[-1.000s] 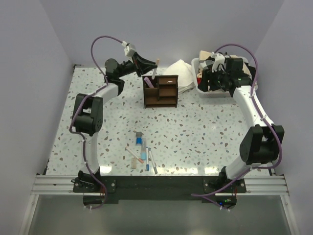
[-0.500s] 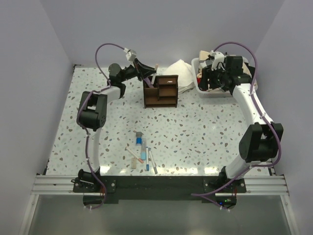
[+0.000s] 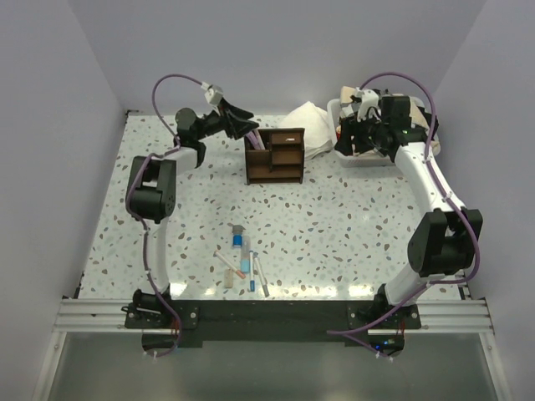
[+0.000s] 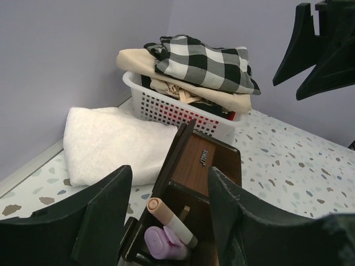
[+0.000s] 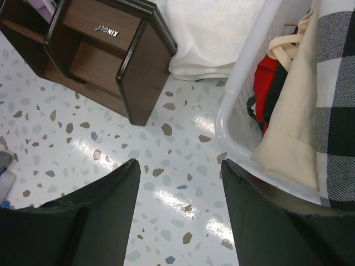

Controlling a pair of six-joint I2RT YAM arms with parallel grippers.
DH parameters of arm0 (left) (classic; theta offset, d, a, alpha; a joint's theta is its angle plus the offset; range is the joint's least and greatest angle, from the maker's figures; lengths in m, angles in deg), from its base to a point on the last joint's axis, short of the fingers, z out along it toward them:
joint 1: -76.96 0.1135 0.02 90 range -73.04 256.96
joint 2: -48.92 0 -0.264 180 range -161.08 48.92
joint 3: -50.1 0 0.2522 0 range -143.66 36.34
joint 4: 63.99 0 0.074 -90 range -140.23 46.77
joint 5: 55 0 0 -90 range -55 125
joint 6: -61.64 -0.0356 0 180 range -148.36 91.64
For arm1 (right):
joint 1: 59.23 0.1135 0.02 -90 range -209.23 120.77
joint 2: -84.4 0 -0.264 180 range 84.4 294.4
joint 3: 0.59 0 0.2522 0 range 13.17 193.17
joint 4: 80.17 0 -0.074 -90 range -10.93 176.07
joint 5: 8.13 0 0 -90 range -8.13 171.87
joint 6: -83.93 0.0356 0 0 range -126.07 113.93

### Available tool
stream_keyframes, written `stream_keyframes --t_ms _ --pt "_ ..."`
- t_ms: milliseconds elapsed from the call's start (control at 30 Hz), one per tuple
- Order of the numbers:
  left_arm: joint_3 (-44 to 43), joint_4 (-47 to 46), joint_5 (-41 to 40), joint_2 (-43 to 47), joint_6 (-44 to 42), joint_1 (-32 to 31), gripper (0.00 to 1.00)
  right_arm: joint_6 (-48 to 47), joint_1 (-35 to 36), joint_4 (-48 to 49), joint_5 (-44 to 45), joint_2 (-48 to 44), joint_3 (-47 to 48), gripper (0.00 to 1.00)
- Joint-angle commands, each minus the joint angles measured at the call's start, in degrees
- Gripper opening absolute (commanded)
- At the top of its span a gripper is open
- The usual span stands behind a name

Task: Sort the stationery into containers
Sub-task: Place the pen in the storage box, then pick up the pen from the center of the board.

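Observation:
The dark brown wooden organizer [image 3: 276,155] stands at the back middle of the table. My left gripper [image 3: 248,127] hangs open just above its left compartment. In the left wrist view the jaws [image 4: 169,173] stand apart over that compartment, where a beige-capped white marker [image 4: 169,220] leans beside a purple piece [image 4: 162,244], touching neither finger. Several loose pens and markers [image 3: 243,257] lie near the front middle. My right gripper [image 3: 344,138] is open over bare table [image 5: 178,166], between the organizer [image 5: 105,50] and the basket.
A white plastic basket [image 3: 374,157] piled with checked and beige cloth sits at the back right, its rim [image 5: 244,111] close beside my right fingers. A folded white towel [image 3: 311,125] lies behind the organizer. Grey walls close in the back and sides.
My left gripper has opened and let go of the beige-and-white marker, which now rests in the organizer's left compartment. The right arm has barely shifted.

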Motion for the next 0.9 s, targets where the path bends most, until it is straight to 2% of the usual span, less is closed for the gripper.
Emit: stream_keyframes --t_ms 0,33,67,100,133,167,200,267,300,333,367,433,467,567,667,867 --pt "1.92 -3.32 2.07 12.02 0.04 3.42 0.64 -4.12 2.6 -2.35 -2.87 -1.28 2.25 0.64" --pt "2.88 -2.71 2.16 14.04 -0.4 4.22 0.69 -9.1 3.93 -3.33 -4.62 -1.73 2.16 0.65" --pt "4.02 -0.01 3.03 18.41 -1.36 4.92 0.79 -12.28 5.59 -4.55 -5.51 -2.08 1.99 0.65" --pt "6.3 2.89 4.34 20.8 -7.29 6.24 1.0 -15.53 9.87 -6.57 -5.78 -3.13 1.64 0.66" --pt "7.8 7.53 6.18 23.52 -13.96 6.68 1.0 -22.27 12.44 -7.54 -5.0 -3.48 0.59 0.68" --pt "9.29 24.63 5.25 30.07 -23.16 7.12 1.0 -25.55 14.82 -8.34 -4.73 -3.84 0.06 0.69" --pt "11.92 34.29 1.15 33.53 -43.7 7.21 1.0 -28.54 19.02 -9.39 -4.73 -4.1 -0.56 0.7" --pt "15.53 49.42 -11.38 40.56 -56.17 6.95 1.0 -36.37 22.38 -10.27 -5.6 -4.46 -1.53 0.72" --pt "18.86 52.11 -16.42 42.25 -59.52 6.95 1.0 -39.01 25.44 -12.19 -6.13 -4.19 -1.36 0.72" --pt "20.19 54.32 -20.56 43.66 -59.56 6.95 1.0 -45.38 26.87 -14.04 -6.74 -3.15 -0.23 0.72" --pt "20.9 61.91 -24.87 45.76 -61.21 6.95 1.0 -49.19 28.36 -16.06 -7.27 -2.44 0.4 0.7" --pt "21.7 69.59 -27.54 47.36 -60.7 7.04 1.0 -59.18 32.75 -21.25 -7.1 0.1 2.06 0.69" --pt "21.62 75.9 -29.98 48.5 -57.83 7.04 1.0 -62.99 34.16 -23.27 -6.93 1.25 2.68 0.67" --pt "19.6 88.3 -30.01 48.42 -55.61 7.04 1.0 -74.78 39.52 -28.2 -5.26 4.58 4.18 0.65" --pt "21.17 91.85 -29.84 47.9 -53.23 7.83 1.0 -82.17 42.43 -29.88 -5.52 8.01 5.32 0.65" --pt "28.64 90.55 -31.32 52.36 -49.01 10.82 1.0 -91.67 45.6 -30.4 -6.13 10.49 2.17 0.6"
